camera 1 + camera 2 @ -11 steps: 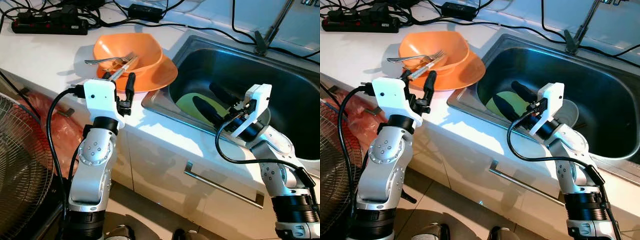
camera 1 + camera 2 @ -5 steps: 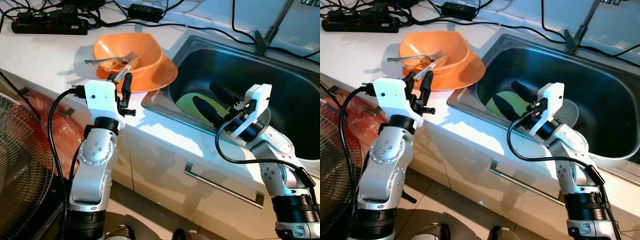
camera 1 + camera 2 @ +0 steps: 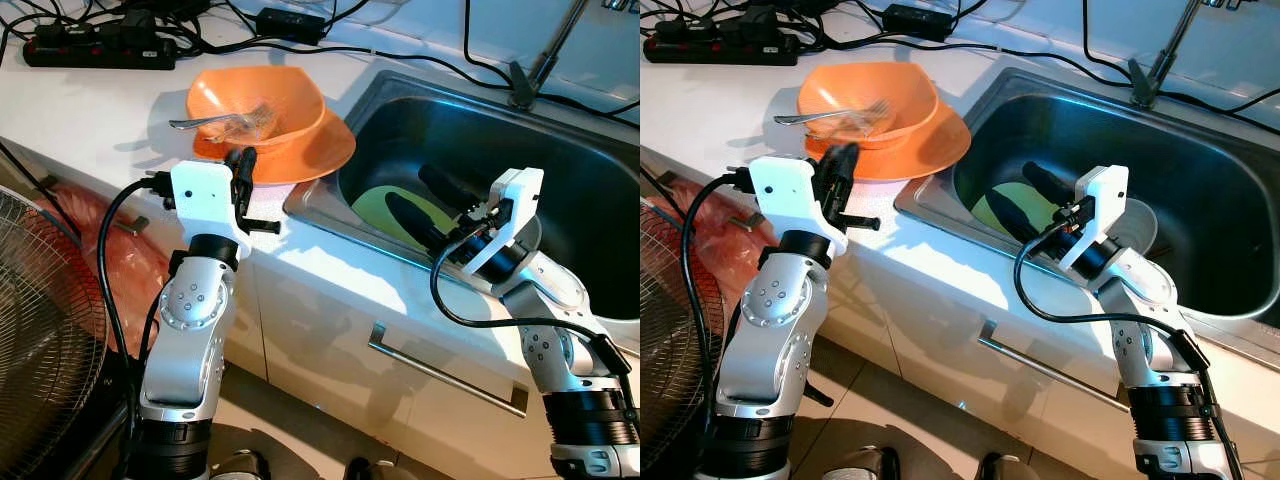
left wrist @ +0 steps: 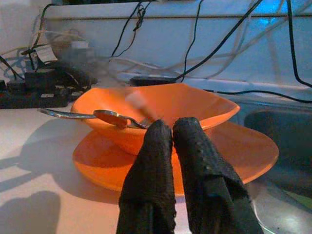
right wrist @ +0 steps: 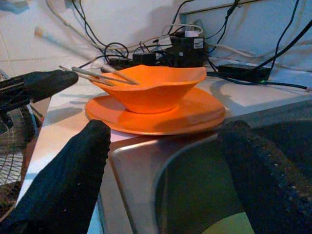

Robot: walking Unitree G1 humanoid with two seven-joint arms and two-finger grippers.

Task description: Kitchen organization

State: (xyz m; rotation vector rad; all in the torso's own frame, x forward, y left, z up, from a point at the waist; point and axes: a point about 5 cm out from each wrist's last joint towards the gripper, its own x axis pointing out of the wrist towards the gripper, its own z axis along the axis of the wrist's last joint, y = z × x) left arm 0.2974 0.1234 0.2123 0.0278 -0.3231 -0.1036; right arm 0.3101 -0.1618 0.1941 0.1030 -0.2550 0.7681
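On the white surface (image 3: 90,110), the left end effector (image 4: 173,134), fingers pressed together and empty, hovers just short of the shallow orange bowl (image 3: 255,105) holding a metal fork (image 3: 205,121) and stacked on an orange plate (image 3: 320,150). The step looks like gathering dishes. Next, the right end effector (image 3: 425,205), fingers spread wide, likely must close on the green plate (image 3: 375,205) in the steel sink (image 3: 560,190).

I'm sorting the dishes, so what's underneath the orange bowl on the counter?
The orange bowl, holding metal cutlery, sits on a flat orange plate on the white counter. The plate's centre is covered by the bowl.
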